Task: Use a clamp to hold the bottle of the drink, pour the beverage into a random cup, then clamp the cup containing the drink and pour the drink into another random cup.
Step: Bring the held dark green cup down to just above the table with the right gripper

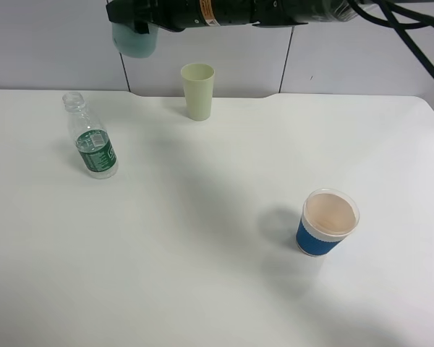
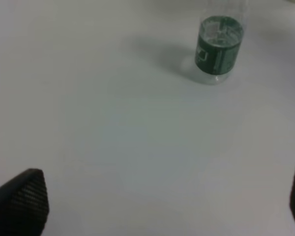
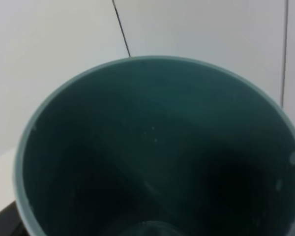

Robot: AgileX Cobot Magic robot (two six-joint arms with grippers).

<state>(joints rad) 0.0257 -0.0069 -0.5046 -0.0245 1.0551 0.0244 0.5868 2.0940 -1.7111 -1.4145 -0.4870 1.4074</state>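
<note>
Right wrist view: teal cup [image 3: 157,147] fills frame, hiding jaws.

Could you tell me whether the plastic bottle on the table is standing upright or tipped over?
Upright: the bottle stands on its base on the table, open neck up, no cap.

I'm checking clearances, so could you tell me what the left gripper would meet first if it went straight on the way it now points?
Most likely the bare table top; the plastic bottle stands farther off, to the right of the open left gripper's path. Depth is unclear.
</note>
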